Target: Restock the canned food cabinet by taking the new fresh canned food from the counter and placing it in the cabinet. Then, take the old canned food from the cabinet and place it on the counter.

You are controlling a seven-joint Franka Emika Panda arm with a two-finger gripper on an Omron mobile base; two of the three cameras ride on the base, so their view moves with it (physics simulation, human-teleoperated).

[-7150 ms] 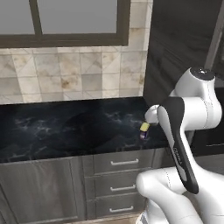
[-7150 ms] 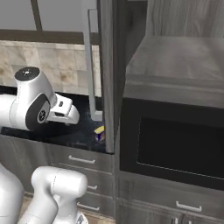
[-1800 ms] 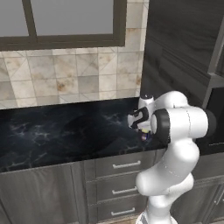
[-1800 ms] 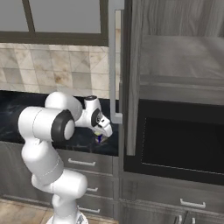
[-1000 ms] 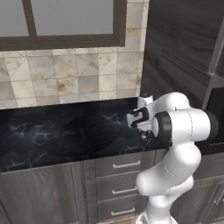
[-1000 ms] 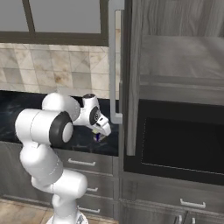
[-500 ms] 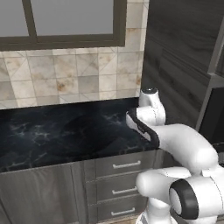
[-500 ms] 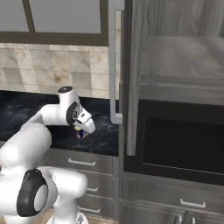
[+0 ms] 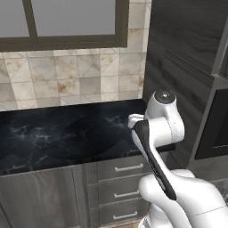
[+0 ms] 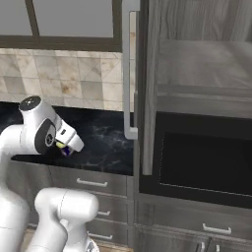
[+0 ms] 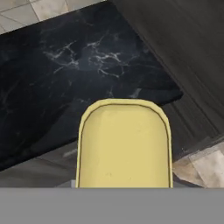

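In the left base view, the white arm is seen folded over the front edge of the black marble-like tabletop (image 9: pixel 67 133). The gripper itself is hidden behind the arm's own links there, so its state cannot be told from this side. A tiled wall (image 9: pixel 75 80) and a window (image 9: pixel 71 22) are seen beyond the tabletop, and grey drawers (image 9: pixel 129 178) with short handles below it.

In the right base view, the gripper (image 10: pixel 65 147) is seen held above the tabletop (image 10: pixel 106 142), clamped on the new fresh canned food (image 10: pixel 63 148); a bit of yellow lid and blue-purple label is seen under the white hand. No writing on the label can be read. To the gripper's side, towards the dark oven front (image 10: pixel 202 162), the cabinet (image 10: pixel 147 88) is seen with its tall door swung open and its long silver bar handle (image 10: pixel 129 74) facing the arm. The shelf inside (image 10: pixel 206 69) is seen higher than the gripper. The old canned food cannot be made out.

In the hand view, the yellow lid of the can (image 11: pixel 124 144) is seen close up, held between the fingers. Beyond it, the veined tabletop (image 11: pixel 65 78) and its front edge are seen, with dark wood-grain panelling (image 11: pixel 188 52) to one side.
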